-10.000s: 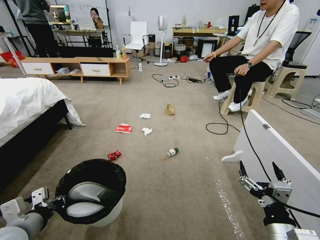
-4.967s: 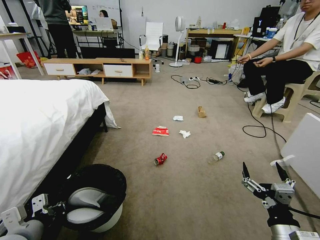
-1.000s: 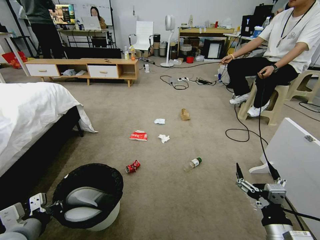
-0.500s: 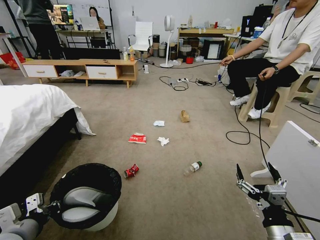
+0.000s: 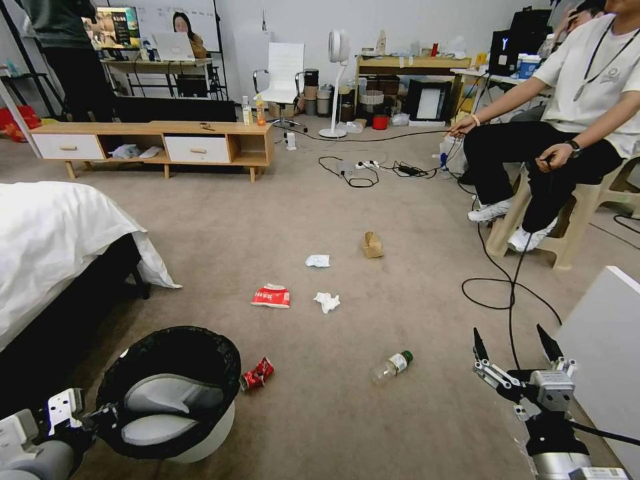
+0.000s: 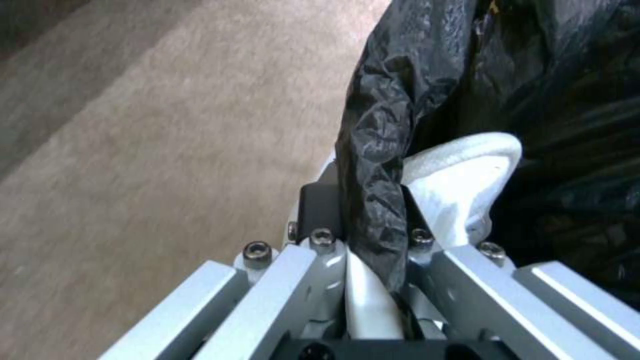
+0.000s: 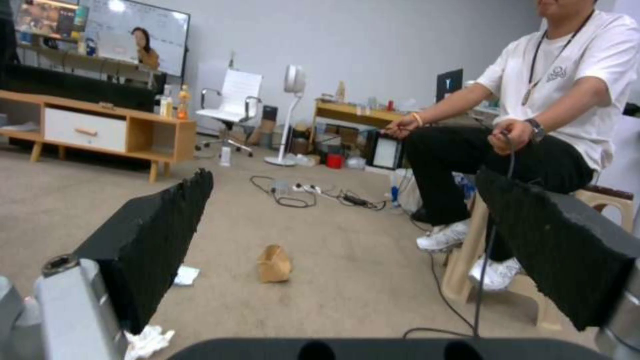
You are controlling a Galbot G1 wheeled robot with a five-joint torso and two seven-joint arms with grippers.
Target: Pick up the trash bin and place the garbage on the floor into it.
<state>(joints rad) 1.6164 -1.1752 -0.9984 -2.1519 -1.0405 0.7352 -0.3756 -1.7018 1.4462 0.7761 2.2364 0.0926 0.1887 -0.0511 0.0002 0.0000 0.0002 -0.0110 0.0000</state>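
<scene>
Left hand [image 5: 100, 421] clamped on the trash bin [image 5: 170, 393] rim, bin low at the robot's left near the crushed can [image 5: 257, 374]; right hand [image 5: 512, 350] spread, empty, raised; advise keeping the bin level and lowering onto the bottle [image 5: 392, 366] squarely.

A small round white plastic trash bin [image 5: 200, 437] wears a crinkly black bag. On the plain beige-grey carpet floor [image 5: 347, 413] lie a crushed red can [image 5: 257, 373], a flattened red-and-white carton [image 5: 271, 296], two white tissues [image 5: 327, 302], a brown paper box [image 5: 372, 245] and a clear bottle [image 5: 392, 366], its cap seemingly green.
</scene>
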